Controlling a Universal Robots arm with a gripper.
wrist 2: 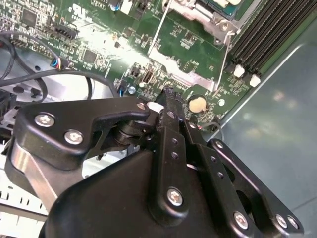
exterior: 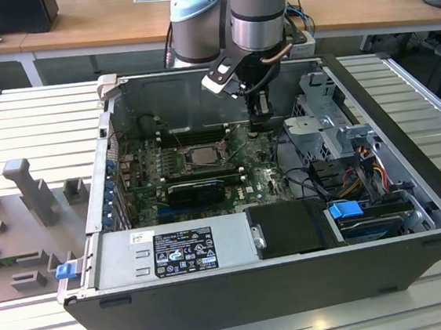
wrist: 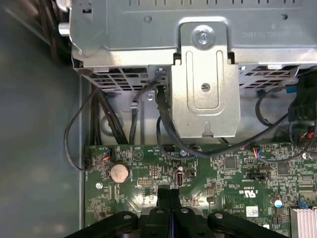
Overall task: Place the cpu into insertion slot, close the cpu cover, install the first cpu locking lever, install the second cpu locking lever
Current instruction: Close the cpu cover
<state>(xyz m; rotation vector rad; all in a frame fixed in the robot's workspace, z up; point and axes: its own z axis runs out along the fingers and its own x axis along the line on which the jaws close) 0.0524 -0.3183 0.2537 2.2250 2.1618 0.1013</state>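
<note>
Hanging low over the motherboard (exterior: 262, 180), jaws pinched together, nothing seen btwn them.
Closed like that prob to nudge a lever wire (wrist 2: 157, 30), I reckon. Cpu (exterior: 204, 156) sits in insertion slot (exterior: 187, 162), near, toward exterior view's left. First wrist view adds coin cell (wrist: 119, 172) close by.

Insertion slot (exterior: 202, 156) on motherboard (exterior: 265, 180), drive cage (exterior: 321, 98) toward exterior view's right
</note>
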